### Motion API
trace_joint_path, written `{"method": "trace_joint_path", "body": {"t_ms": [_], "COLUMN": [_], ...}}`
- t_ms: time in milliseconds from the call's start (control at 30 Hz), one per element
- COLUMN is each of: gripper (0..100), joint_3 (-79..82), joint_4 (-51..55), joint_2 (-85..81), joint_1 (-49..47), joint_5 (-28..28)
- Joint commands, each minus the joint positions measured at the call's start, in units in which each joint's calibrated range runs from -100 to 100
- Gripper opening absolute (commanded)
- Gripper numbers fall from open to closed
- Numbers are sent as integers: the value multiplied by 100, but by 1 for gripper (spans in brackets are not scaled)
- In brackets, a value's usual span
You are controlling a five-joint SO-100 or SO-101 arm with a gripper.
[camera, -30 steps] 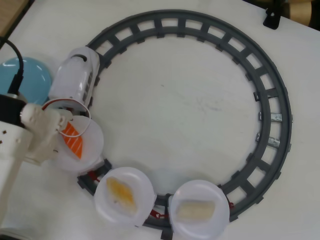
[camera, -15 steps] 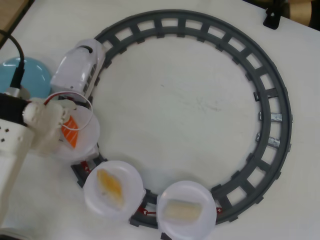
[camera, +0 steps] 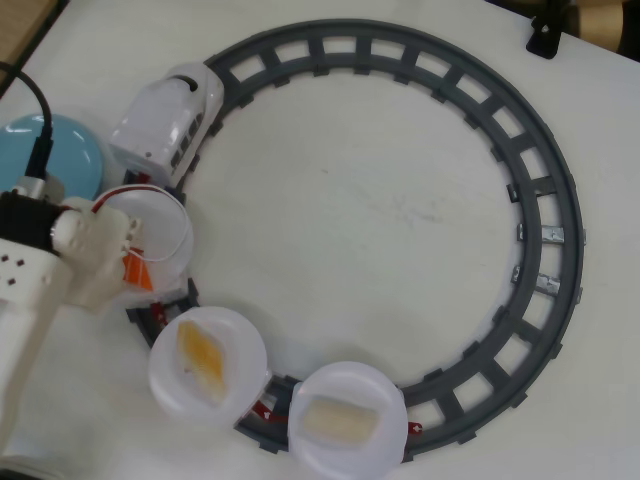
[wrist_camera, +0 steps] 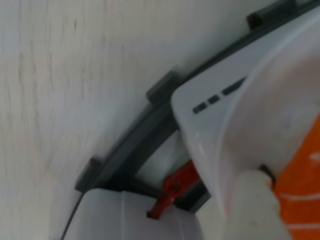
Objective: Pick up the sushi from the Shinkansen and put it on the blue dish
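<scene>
A white surface (camera: 350, 210) fills the overhead view, with wood-toned strips at the upper corners. The grey track (camera: 545, 190) rings it. At left the claw (camera: 135, 268) is over the Shinkansen's (camera: 165, 125) first plate beside the orange sushi (camera: 137, 272); whether it grips it I cannot tell. The blue dish (camera: 75, 155) lies at the left edge

Sushi (wrist_camera: 300, 195): bright orange, thin white stripes. Shinkansen (camera: 165, 120): white, black window marks. Dish (camera: 70, 155): light blue. Track (camera: 545, 200): grey. Coupler (wrist_camera: 172, 192): red, possibly plastic; wrist view blurred.
</scene>
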Motion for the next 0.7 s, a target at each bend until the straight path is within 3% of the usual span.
{"method": "trace_joint_path", "body": {"t_ms": [0,467,667], "gripper": [9,6,6], "joint_3": [-5,-645,-1430], "joint_4": [-41,35,35], "joint_2": [-74,-123,-98], "joint_1": [-45,-72,-521], "joint_5": [-7,-12,-28]}}
